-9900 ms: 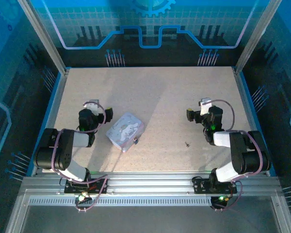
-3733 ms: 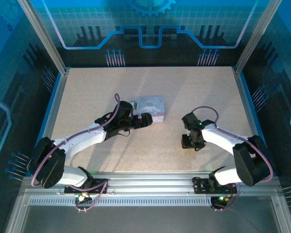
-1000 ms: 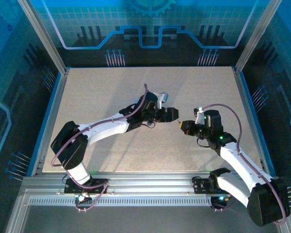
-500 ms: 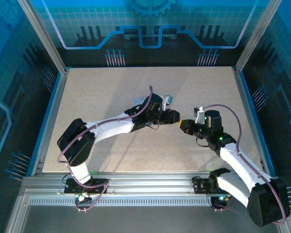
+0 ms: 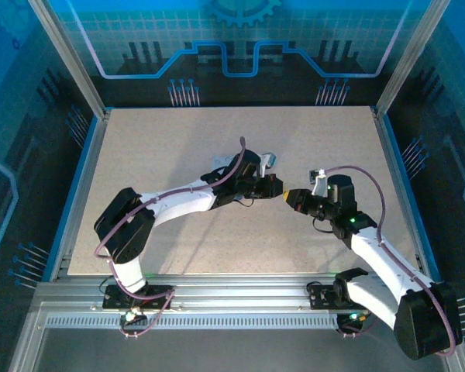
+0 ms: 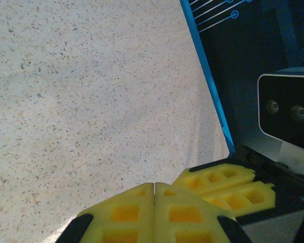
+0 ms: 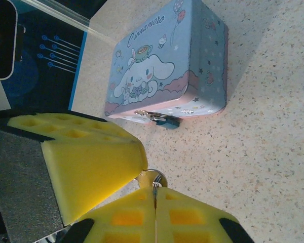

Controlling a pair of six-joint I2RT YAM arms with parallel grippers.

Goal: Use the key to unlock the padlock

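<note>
A pale blue cartoon tin (image 7: 162, 66) lies on the table. The padlock (image 7: 168, 121), small and dark teal, hangs on the metal clasp at the tin's side. The key (image 7: 153, 178) is a small round silvery piece poking out of the seam of my right gripper (image 7: 155, 190), whose yellow pads are pressed together on it. My left gripper's fingers (image 7: 91, 157) come in from the left, their tip against the key. In the left wrist view my left gripper (image 6: 154, 185) is shut, with a thin dark sliver in its seam. From above, left gripper (image 5: 277, 188) and right gripper (image 5: 289, 196) meet tip to tip.
The speckled tabletop (image 5: 155, 147) has a blue raised border (image 5: 393, 170) on its sides and an aluminium rail (image 5: 240, 291) at the near edge. The left arm (image 5: 186, 201) stretches diagonally across the middle, covering most of the tin from above.
My left gripper has moved right to the right gripper's tip and closed there. The right arm has picked up the key and lifted it.
</note>
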